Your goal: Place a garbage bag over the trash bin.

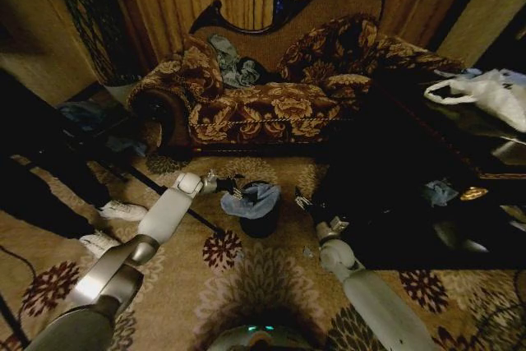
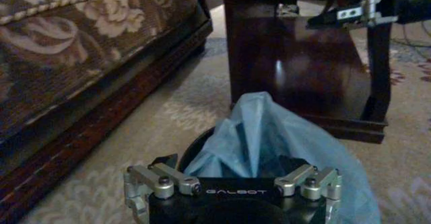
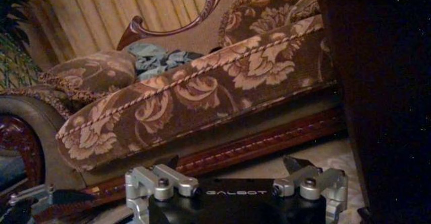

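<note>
The small black trash bin (image 1: 263, 223) stands on the patterned carpet in front of the sofa. The pale blue-grey garbage bag (image 1: 253, 199) lies bunched on its top, leaning toward my left side. In the left wrist view the garbage bag (image 2: 269, 133) rises in a peak over the bin's dark rim (image 2: 194, 146). My left gripper (image 1: 233, 191) is at the bag's left edge, open, with the film between its spread fingers (image 2: 163, 162). My right gripper (image 1: 302, 200) hovers open just to the right of the bin, holding nothing; it shows as open in its own view (image 3: 233, 162).
A floral sofa (image 1: 263, 104) stands close behind the bin, with crumpled cloth (image 1: 230, 63) on its seat. A dark wooden table (image 1: 427, 170) on the right carries a white plastic bag (image 1: 493, 92). White shoes (image 1: 123, 211) and a dark cable (image 1: 156, 191) lie on the left.
</note>
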### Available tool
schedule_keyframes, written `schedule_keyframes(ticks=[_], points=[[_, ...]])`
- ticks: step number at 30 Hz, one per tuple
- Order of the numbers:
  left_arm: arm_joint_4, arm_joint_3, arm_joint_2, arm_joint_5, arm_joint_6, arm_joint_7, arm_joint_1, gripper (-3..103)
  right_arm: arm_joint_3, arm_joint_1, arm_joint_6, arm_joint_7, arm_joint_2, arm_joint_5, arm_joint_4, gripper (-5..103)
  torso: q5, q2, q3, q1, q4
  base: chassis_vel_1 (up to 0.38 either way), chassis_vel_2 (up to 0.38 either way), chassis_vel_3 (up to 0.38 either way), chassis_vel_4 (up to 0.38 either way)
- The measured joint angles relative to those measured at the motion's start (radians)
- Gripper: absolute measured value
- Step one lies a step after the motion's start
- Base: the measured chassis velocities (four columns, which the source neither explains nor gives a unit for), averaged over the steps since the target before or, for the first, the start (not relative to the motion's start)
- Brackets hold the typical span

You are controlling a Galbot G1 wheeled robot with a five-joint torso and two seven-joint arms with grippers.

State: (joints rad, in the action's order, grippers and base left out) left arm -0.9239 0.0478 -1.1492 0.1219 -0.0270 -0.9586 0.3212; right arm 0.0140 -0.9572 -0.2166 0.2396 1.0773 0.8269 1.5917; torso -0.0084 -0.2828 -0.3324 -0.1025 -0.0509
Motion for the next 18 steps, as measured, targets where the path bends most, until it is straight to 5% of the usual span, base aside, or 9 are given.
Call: schedule_keyframes(ticks=[6,18], points=[[0.006,0.040,-0.021,-0.001,0.053,-0.006,-0.013,100,-0.015,0.012,-0.012,0.002,0.013,-0.015,-0.020,100,-0.0001,0.000,0.000,0.000,0.0001,0.000,0.000,0.000,0.000],[0.081,0.041,-0.048,-0.083,0.049,0.008,-0.039,100,-0.010,-0.004,-0.026,0.010,0.000,-0.016,-0.017,100,-0.0001,0.000,0.000,0.000,0.0001,0.000,0.000,0.000,0.000]])
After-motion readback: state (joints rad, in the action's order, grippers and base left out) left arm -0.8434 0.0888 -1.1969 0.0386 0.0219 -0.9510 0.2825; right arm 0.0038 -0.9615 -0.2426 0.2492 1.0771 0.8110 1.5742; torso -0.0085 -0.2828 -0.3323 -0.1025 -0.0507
